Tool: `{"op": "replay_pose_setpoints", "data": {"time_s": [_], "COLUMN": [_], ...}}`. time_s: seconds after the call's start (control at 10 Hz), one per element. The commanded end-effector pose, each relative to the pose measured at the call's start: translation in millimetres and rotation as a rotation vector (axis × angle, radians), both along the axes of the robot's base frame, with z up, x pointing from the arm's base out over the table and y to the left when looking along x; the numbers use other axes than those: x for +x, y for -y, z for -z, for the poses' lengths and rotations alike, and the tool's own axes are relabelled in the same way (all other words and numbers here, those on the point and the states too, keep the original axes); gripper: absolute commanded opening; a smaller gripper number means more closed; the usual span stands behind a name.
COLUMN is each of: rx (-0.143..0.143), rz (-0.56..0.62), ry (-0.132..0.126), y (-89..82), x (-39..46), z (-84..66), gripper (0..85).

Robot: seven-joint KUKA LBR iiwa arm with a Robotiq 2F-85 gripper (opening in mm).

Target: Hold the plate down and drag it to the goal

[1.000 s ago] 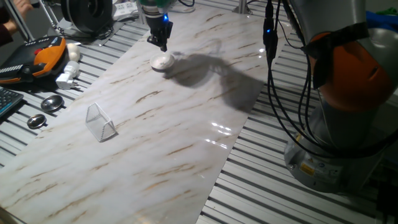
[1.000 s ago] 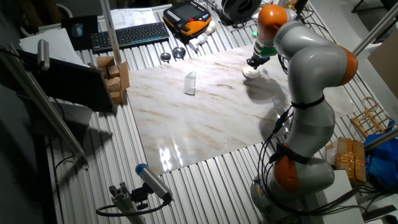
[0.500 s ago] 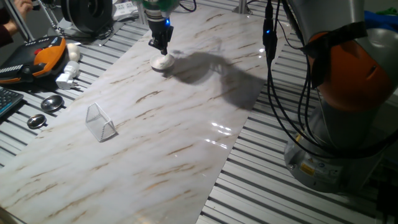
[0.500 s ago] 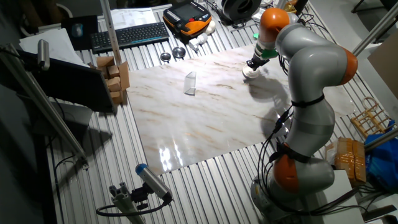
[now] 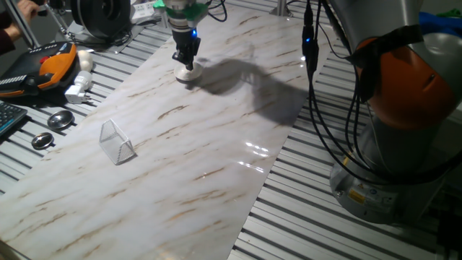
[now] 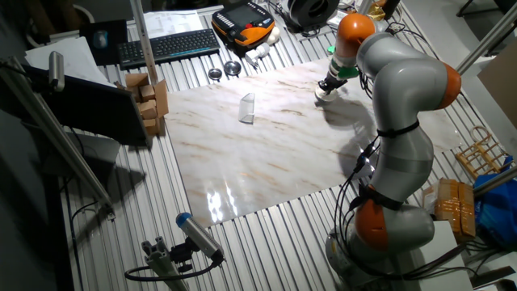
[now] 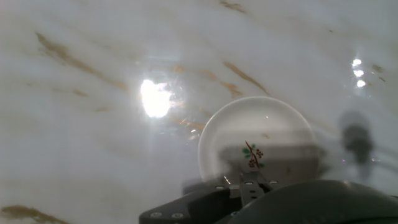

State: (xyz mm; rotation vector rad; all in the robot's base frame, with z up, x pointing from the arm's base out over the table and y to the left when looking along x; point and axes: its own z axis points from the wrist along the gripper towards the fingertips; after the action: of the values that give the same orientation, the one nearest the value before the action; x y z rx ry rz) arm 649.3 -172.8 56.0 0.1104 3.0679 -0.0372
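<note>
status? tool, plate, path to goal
Tool down over plate, contact not confirmable. Fingers open or shut: cannot tell. Goal far off across the marble, nothing between.

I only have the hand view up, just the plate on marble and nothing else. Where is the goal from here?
Observer: The goal, a clear angled frame, stands on the marble board well away from the plate, toward the end nearer the keyboard.
Operator: Is the tool actually on the plate?
Observer: The tool stands right over the plate, tips at its surface; actual contact cannot be confirmed.
Operator: Anything lying between plate and goal?
Observer: Only bare marble shows between them. Two grey metal discs lie off the board on the slatted table, beside the goal.
</note>
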Motion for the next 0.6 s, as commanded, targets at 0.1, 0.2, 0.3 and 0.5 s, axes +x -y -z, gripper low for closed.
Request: {"op": "replay_pose_setpoints", "data": {"time_s": [0.1,0.2,0.3,0.5], "rx": [-0.002,-0.007,-0.005,0.005], "rz": [-0.021,-0.028,-0.034,-0.045], "ry": [0.011,0.013,0.013,0.016], "y": [-0.8,-1.6,-2.4,-4.2], "x": [2.2,3.2,4.1,6.0], "z": [3.2,4.2,5.1,9.2], "gripper": [0.0,0.0,0.0,0.0]}}
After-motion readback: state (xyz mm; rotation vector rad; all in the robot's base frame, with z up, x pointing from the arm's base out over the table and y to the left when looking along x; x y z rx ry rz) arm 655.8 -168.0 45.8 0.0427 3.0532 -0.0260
